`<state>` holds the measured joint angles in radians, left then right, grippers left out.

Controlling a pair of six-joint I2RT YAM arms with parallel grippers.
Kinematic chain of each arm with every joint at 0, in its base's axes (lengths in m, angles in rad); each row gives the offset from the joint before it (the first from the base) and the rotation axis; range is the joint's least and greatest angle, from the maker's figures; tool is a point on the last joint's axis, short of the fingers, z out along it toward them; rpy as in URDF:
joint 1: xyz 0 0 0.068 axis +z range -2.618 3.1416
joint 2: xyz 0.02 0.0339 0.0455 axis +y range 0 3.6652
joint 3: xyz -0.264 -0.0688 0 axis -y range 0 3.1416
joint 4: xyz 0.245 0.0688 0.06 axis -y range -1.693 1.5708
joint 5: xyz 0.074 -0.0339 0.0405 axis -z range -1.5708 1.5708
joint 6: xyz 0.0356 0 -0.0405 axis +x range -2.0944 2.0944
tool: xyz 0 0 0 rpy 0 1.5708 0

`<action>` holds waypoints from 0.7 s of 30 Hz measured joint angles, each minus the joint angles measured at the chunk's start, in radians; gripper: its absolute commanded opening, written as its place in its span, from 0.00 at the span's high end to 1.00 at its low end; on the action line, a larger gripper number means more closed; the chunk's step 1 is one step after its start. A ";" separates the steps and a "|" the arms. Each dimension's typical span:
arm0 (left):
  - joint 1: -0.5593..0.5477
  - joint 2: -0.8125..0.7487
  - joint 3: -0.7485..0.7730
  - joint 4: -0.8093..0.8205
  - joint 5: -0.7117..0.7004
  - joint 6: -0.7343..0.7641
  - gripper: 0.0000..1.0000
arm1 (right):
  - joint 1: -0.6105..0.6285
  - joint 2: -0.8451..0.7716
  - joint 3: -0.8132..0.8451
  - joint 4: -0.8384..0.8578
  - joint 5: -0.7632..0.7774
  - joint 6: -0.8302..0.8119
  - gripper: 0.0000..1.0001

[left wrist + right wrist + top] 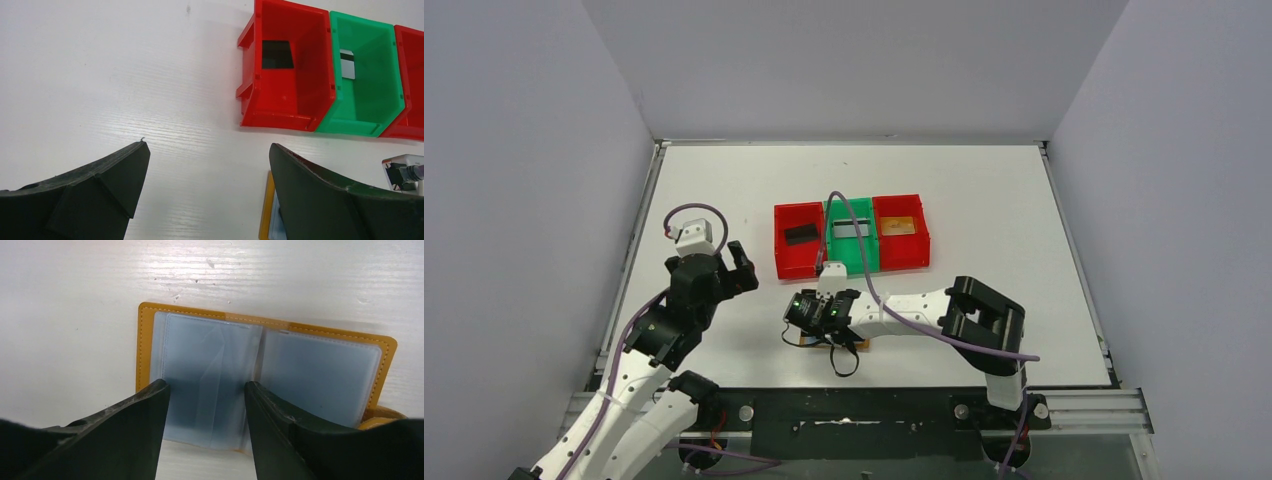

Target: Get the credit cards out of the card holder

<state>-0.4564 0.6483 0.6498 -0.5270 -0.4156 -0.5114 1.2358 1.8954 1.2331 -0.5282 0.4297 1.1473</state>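
The card holder (265, 365) lies open on the table, orange-tan rim up, its two pale blue-grey panels facing the right wrist camera. My right gripper (206, 387) hovers low over its left panel, jaws apart, nothing between them. From above, the right gripper (822, 332) covers most of the card holder (860, 345). A black card (276, 55) lies in the left red bin (300, 107). A grey card with a dark stripe (347, 64) lies in the green bin (372, 120). A gold card (902, 225) lies in the right red bin (904, 255). My left gripper (207, 150) hangs wide open over bare table.
The three bins stand in a row behind the card holder, about mid-table. The holder's edge (267, 210) peeks out beside the left gripper's right finger (320, 195). A purple cable (864, 260) arcs over the green bin. Grey walls close in the table on three sides.
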 measured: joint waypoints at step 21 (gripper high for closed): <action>0.007 0.001 -0.018 0.007 0.033 0.001 0.04 | -0.053 -0.111 -0.196 0.206 -0.055 0.014 0.79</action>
<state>-0.4496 0.6491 0.6319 -0.5198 -0.3824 -0.5102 1.1828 1.7844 1.0374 -0.3218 0.3748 1.1614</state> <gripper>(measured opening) 0.939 0.227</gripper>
